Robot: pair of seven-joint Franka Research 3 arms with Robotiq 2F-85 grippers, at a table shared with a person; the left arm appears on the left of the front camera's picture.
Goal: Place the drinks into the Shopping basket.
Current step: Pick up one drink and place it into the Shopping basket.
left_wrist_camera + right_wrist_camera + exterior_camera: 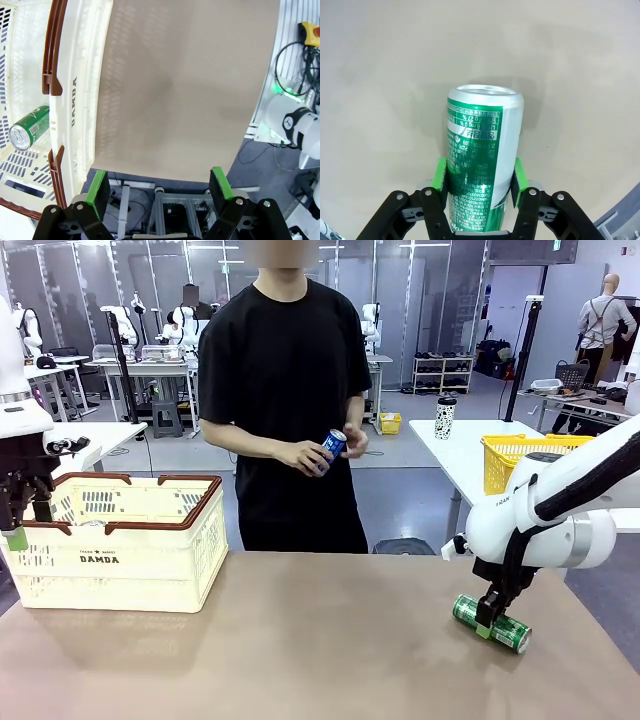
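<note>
1. Shopping basket: it stands at about 9 o'clock on the worktop, open side up. Its reddish-brown rim rises well above the surface. I judge any carry must clear that rim before lowering.
2. Worktop: a wide bare stretch runs from 4 o'clock to the basket, with nothing in the way. The right edge lies near the grasp point, so there is little room for slips that way.
3. Right tool: clenched across the green can, pads on both flanks in the right wrist view. The grasp step looks made. Next comes a lift, then a level sweep toward 9 o'clock.
4. Left tool: released, jaws wide, hanging off the basket's near left corner. It could crowd an approach from that side.
5. Green can: lying on its side at about 4 o'clock, touching the worktop.
6. Second green can: already lying inside the basket.
7. Blue can: in the person's hand, beyond the far edge at 12 o'clock.
</note>
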